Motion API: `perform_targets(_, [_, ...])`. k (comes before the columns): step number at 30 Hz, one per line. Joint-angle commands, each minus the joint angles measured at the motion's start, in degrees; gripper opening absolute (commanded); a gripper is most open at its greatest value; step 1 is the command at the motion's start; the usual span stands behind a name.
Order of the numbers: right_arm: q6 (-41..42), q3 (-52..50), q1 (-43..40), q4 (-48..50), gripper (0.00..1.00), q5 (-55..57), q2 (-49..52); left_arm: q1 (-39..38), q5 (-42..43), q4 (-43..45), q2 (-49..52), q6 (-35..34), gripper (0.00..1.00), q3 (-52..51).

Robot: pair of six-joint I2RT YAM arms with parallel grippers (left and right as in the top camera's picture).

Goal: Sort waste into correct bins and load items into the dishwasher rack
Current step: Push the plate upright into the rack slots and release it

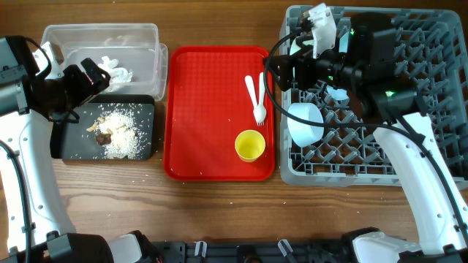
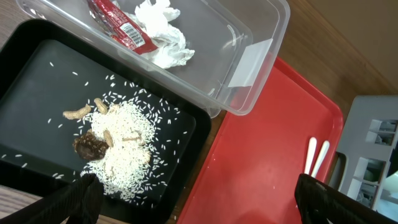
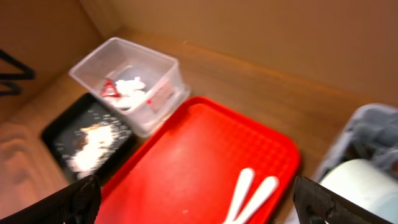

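Robotics test lab w/ mock-kitchen setup: white robot arm (image 1: pixel 420 172) over wooden table (image 1: pixel 219 212), grey dishwasher rack (image 1: pixel 344 174), red tray (image 1: pixel 212 109).

We held our left gripper (image 1: pixel 86 75) and right gripper (image 1: pixel 284 71) high, both jaws spread wide, empty.

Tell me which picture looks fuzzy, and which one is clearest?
Right wrist view: fuzzy all over, the white cutlery on the red tray smeared. Left wrist view: sharp, single rice grains show, with shine on the clear tub. Overhead view: evenly lit and crisp.
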Motion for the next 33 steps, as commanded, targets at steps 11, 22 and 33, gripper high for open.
perform_targets(11, [11.7,0.0,0.0,-6.3,0.98,-3.8,3.0,0.2,0.7,0.0,0.3,1.3,1.00,0.8])
perform_targets(22, [16.6,0.1,-2.8,-11.4,0.98,7.8,2.7,0.2,0.7,0.0,0.3,1.3,1.00,0.8])
perform_targets(33, [16.0,0.1,-17.2,-18.1,0.99,7.8,-1.3,0.2,2.4,3.3,0.3,-9.4,1.00,0.8])
